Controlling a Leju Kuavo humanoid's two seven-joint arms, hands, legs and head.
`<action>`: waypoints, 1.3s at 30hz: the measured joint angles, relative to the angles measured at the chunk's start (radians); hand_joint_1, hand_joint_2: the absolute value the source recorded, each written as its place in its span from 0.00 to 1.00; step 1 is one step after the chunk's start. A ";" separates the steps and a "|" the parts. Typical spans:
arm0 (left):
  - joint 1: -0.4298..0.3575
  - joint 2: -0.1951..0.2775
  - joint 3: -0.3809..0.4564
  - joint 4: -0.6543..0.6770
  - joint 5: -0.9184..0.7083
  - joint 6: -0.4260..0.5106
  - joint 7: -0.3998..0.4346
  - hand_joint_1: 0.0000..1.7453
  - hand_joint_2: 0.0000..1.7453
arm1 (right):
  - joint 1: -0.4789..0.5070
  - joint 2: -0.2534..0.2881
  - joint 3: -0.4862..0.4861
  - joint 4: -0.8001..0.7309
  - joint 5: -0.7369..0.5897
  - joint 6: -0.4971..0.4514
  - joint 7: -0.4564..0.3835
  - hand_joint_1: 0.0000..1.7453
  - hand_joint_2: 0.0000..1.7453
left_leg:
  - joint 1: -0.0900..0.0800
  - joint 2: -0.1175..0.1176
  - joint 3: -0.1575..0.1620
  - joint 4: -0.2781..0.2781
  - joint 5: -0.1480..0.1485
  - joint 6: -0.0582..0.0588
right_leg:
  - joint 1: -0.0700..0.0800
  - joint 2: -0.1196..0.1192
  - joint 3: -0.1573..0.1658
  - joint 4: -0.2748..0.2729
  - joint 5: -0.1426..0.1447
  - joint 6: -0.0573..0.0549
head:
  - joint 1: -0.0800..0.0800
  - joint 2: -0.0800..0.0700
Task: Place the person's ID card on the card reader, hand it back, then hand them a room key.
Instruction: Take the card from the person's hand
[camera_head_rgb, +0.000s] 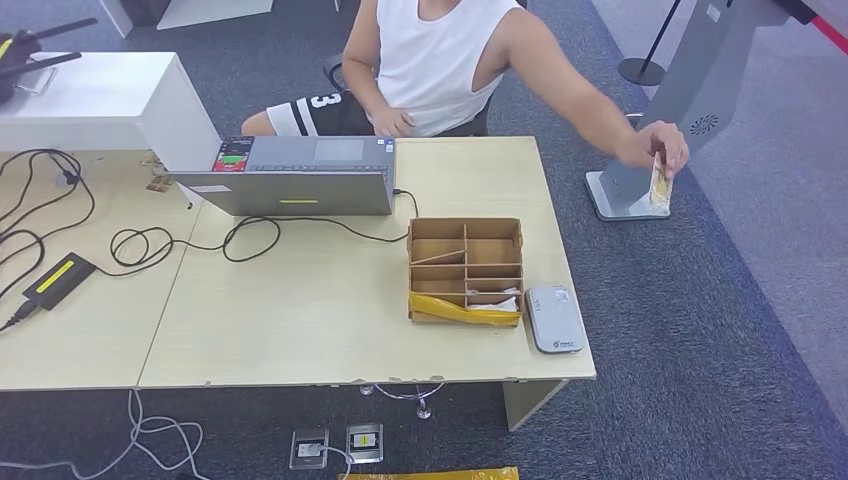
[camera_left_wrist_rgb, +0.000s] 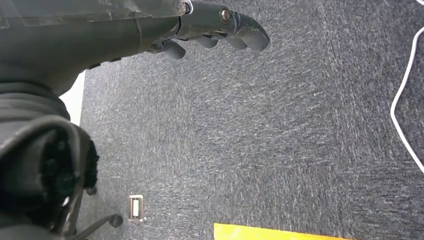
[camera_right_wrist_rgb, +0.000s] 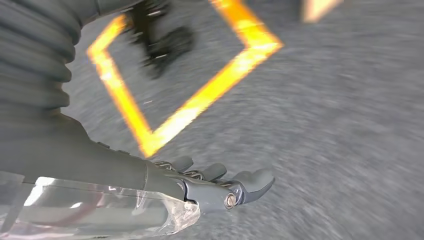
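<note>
Here the person's hand (camera_head_rgb: 655, 150), held out beyond the table's (camera_head_rgb: 330, 310) far right corner, pinches a thin card (camera_head_rgb: 658, 185) hanging edge-on, long axis roughly vertical. A rounded grey slab, the reader (camera_head_rgb: 554, 318), lies flat just beside a partitioned cardboard box (camera_head_rgb: 466, 270), long axis running away from the robot. Both robot hands, left (camera_left_wrist_rgb: 210, 30) and right (camera_right_wrist_rgb: 220, 185), hang over speckled carpet, fingers loosely apart, holding nothing.

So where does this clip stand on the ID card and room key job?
Nothing looks done: the card reader on the table is bare. In hand: the seated person holds a card out past the table's edge. The left hand and right hand hang over carpet, holding nothing. Left: taking the card, reading, return and key.
</note>
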 joint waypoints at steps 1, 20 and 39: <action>0.000 0.000 0.000 0.000 0.001 0.000 0.000 0.00 0.00 | -0.020 -0.016 -0.010 -0.003 -0.006 -0.010 -0.026 0.00 1.00 | -0.001 0.000 0.000 0.000 0.000 0.000 | -0.001 0.000 0.000 0.000 0.001 0.001 | 0.000 0.000; -0.004 -0.002 0.000 0.001 -0.017 0.016 -0.004 0.00 0.00 | -0.499 -0.382 0.034 -0.513 0.425 -0.277 -0.127 0.00 1.00 | -0.017 -0.006 -0.009 0.001 0.008 0.012 | -0.016 -0.007 -0.008 0.008 0.005 0.008 | 0.000 0.000; -0.007 0.001 -0.002 0.002 -0.046 -0.004 -0.049 0.00 0.00 | -0.777 -0.368 0.375 -1.001 1.055 -0.096 -0.131 0.00 1.00 | -0.013 -0.010 -0.012 0.001 0.012 0.010 | -0.013 -0.011 -0.011 0.009 0.005 0.008 | 0.000 0.000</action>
